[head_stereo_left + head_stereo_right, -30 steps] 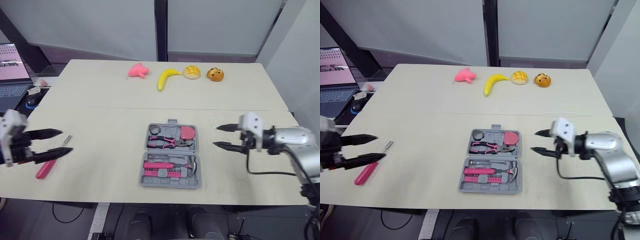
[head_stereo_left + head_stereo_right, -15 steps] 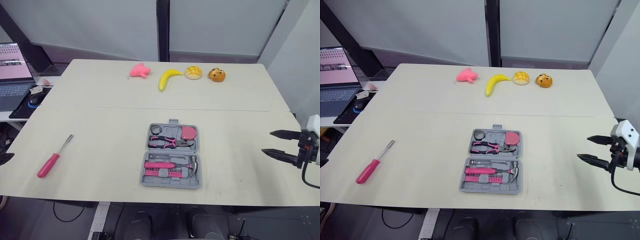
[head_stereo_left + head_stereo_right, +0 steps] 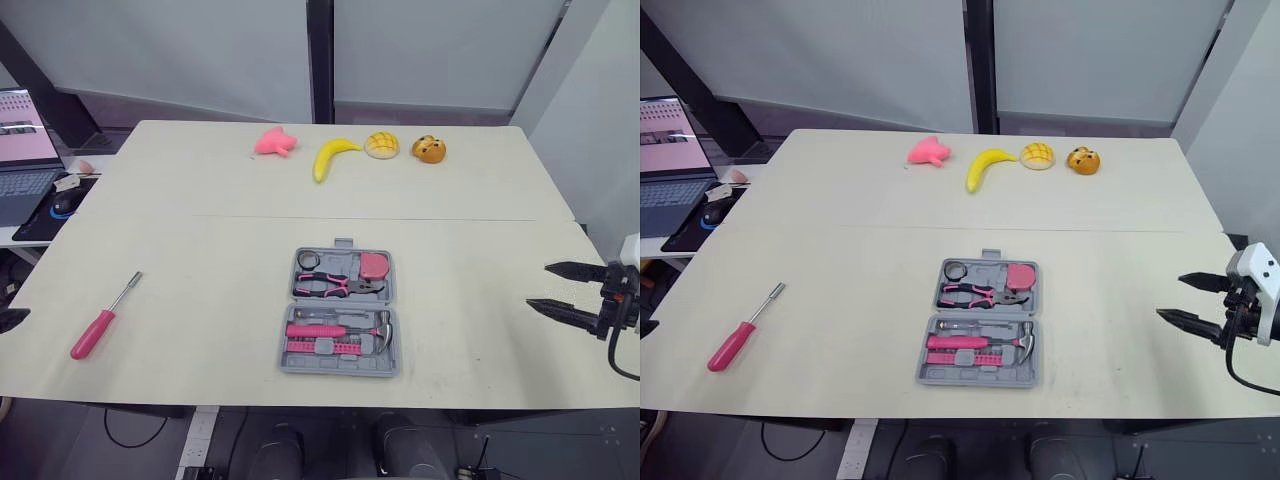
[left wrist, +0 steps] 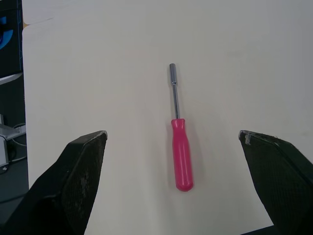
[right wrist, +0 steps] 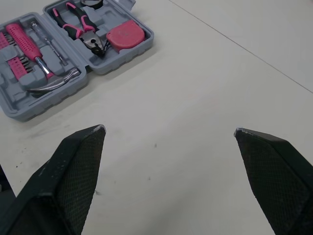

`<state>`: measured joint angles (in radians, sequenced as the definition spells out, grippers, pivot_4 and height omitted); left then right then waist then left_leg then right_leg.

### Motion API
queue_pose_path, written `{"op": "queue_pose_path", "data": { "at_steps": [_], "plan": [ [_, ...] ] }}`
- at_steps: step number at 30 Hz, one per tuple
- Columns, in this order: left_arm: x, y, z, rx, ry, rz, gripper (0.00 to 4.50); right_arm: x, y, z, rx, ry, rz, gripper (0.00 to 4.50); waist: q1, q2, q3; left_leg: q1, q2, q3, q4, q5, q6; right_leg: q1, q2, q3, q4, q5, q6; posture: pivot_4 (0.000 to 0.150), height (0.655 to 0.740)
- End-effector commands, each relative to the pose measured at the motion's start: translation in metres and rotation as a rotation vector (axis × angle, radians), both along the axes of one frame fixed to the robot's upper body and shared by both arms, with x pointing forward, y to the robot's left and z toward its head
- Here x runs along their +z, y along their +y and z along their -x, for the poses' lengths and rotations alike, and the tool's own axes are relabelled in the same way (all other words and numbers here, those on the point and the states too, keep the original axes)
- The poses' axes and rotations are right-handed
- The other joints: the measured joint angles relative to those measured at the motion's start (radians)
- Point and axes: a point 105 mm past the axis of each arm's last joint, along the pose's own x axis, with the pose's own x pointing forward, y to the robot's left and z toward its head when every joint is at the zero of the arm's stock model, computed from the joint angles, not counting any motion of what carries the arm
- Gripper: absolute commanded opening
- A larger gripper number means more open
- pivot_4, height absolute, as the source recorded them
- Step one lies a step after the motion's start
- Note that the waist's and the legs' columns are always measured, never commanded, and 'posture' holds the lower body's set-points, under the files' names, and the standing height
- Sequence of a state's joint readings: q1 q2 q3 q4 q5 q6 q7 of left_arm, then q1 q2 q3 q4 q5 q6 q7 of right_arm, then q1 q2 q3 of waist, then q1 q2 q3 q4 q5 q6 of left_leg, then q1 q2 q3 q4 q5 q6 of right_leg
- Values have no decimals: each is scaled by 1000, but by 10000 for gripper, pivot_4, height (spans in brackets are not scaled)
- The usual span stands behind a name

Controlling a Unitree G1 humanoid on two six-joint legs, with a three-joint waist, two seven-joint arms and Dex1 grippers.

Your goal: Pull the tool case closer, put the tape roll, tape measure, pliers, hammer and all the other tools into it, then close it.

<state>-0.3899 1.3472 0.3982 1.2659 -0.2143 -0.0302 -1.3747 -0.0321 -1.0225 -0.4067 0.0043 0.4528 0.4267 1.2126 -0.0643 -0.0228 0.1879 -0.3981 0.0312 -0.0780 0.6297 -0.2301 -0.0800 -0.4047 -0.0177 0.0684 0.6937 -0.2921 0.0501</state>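
The grey tool case (image 3: 342, 312) lies open at the table's front middle. Its far half holds a black tape roll (image 3: 307, 260), pink-handled pliers (image 3: 335, 286) and a pink tape measure (image 3: 373, 265); its near half holds a hammer (image 3: 340, 329) and a row of bits. A pink-handled screwdriver (image 3: 103, 318) lies loose on the table far to the left. My left gripper (image 4: 172, 133) is open, off the table's left edge, its fingers spread either side of the screwdriver (image 4: 180, 147) from a distance. My right gripper (image 3: 538, 284) is open and empty, well right of the case (image 5: 73, 54).
Along the far edge lie a pink toy (image 3: 274, 141), a banana (image 3: 332, 155), a yellow bun (image 3: 381, 145) and an orange toy (image 3: 429, 150). A laptop (image 3: 24, 150) and a mouse sit on a side desk to the left. A seam crosses the tabletop.
Both arms have drawn back outward: the left gripper left the screwdriver toward the left edge, the right gripper moved right, away from the case. The tools have not moved.
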Motion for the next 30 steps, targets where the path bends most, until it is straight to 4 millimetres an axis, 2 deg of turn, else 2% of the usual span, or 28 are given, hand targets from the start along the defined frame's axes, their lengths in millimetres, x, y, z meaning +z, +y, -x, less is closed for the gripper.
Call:
{"op": "queue_pose_path", "data": {
  "at_steps": [1,7,8,13,17,20,23,27,30],
  "plan": [
    [7,6,2,33,-45,-20,45000,14,13,-5,43,-56,10,44873,-1,0,0,0,0,0,0,0,0,0,0,0,0,0,0,1500,7400],
    [-4,9,11,74,-72,28,45000,31,67,-19,221,-167,-21,44873,-16,0,0,1,0,0,0,0,0,0,0,0,3,0,0,1500,7400],
    [-9,8,15,68,-67,40,45000,36,80,-20,268,-174,-47,44873,-18,0,0,1,0,0,0,0,0,0,0,0,3,0,0,1500,7400],
    [-27,4,36,55,-66,82,45000,53,130,-15,485,-198,-116,44873,-22,0,0,1,1,0,0,0,0,-1,0,0,3,0,-2,1500,7400],
    [-47,-15,53,46,-64,98,45000,69,170,-8,646,-245,-190,44873,-20,0,0,1,2,0,0,0,0,-1,-1,0,3,0,-2,1500,7400],
    [-53,-25,60,91,-99,99,45000,74,186,-3,705,-255,-215,44873,-13,-2,-1,1,2,0,0,0,0,-1,-1,0,3,0,-2,1500,7400],
    [-56,-31,59,125,-127,101,45000,77,192,-1,720,-254,-233,44873,8,-5,-3,1,1,-2,1,0,0,0,-1,-1,3,0,-2,1500,7400],
    [-57,-37,47,132,-151,86,45000,73,191,-3,703,-259,-211,44873,20,-8,-5,1,1,-2,1,0,0,0,-1,-2,2,0,-2,1500,7400],
    [-54,-36,32,135,-171,71,45000,75,191,0,695,-250,-212,44873,21,-8,-5,1,1,-2,1,0,0,0,-1,-2,2,0,-2,1500,7400]
  ]
}}
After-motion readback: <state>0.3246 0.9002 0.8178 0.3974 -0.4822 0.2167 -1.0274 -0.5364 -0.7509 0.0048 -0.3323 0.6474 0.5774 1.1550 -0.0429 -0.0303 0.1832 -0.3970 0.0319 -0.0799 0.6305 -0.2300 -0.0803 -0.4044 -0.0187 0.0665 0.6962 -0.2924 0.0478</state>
